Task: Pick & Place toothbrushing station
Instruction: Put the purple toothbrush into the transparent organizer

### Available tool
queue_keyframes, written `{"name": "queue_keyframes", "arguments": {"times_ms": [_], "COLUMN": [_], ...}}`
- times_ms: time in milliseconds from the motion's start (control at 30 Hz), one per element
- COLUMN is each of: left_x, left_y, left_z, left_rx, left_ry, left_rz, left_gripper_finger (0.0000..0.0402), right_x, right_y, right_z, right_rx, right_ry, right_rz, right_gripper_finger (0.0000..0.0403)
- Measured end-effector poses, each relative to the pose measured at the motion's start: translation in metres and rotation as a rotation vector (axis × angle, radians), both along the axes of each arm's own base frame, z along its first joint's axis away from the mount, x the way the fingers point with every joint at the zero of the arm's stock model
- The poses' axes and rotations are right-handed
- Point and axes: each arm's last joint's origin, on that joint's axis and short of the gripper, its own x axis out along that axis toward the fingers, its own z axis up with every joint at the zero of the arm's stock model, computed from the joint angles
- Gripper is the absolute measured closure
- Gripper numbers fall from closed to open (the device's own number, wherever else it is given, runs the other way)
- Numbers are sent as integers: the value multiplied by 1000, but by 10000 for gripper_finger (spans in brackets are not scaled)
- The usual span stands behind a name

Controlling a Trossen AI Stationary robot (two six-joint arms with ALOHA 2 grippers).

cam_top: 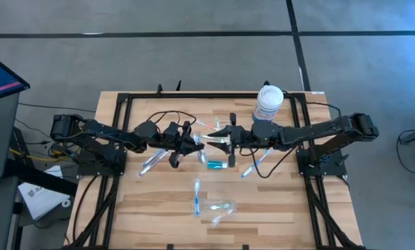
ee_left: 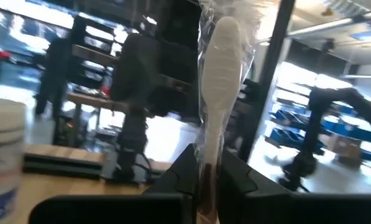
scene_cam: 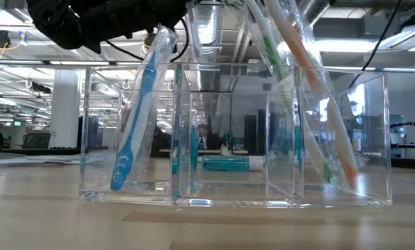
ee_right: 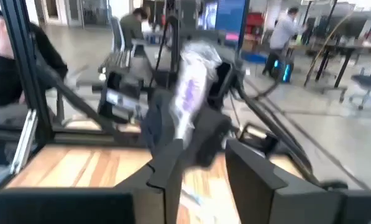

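left fingers [ee_left: 205, 180]: pinching wrapped toothbrush [ee_left: 222, 87] | right fingers [ee_right: 197, 171]: apart, empty | teal tube [cam_top: 215, 164]: 1

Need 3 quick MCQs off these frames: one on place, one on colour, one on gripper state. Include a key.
1. The white tub stands:
A. beside the right arm, on the table's far side
B. at the table's near edge
C. on the floor

2. In the low view, the toothbrush leaning in the clear tray's left-hand compartment is:
A. red
B. black
C. blue

3. The left gripper is:
A. open and empty
B. shut on a wrapped white toothbrush
C. shut on a tube

Key:
1 A: the high view shows the tub right next to that arm.
2 C: the blue toothbrush leans there, head up.
3 B: the left wrist view shows the handle pinched between both fingers.
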Motion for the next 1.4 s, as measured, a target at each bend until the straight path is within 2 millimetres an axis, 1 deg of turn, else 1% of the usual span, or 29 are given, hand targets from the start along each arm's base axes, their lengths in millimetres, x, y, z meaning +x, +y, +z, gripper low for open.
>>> {"name": "queue_keyframes", "arguments": {"times_ms": [133,233,367,633,733,900,1067,1200,1400], "left_x": [-4,-5,-5,-15,-17,-18,-17,-17,-21], "left_y": [-4,-12,-25,-36,-41,-52,-72,-85,-98], "left_z": [4,4,4,19,22,21,13,7,7], "left_rx": [-18,-20,-18,13,22,18,17,35,48], "left_ry": [22,46,45,-26,-36,-34,-1,13,8], "left_rz": [-61,-90,-137,-172,-192,-233,-296,-275,-296], "left_gripper_finger": [386,386,386,386,386,385,385,385,385], "right_x": [-9,-12,-13,-13,-13,-13,-13,-13,-13], "right_y": [-1,-1,-2,-2,-2,-2,-2,-2,-2], "right_z": [4,3,1,-3,-4,-4,-4,-6,-6], "right_rx": [17,15,13,10,7,1,-2,-3,-2], "right_ry": [45,76,95,130,136,137,141,161,164], "right_rz": [-4,-5,-7,-8,-8,-7,-6,-6,-7], "right_gripper_finger": [285,289,296,304,304,305,305,305,305]}}
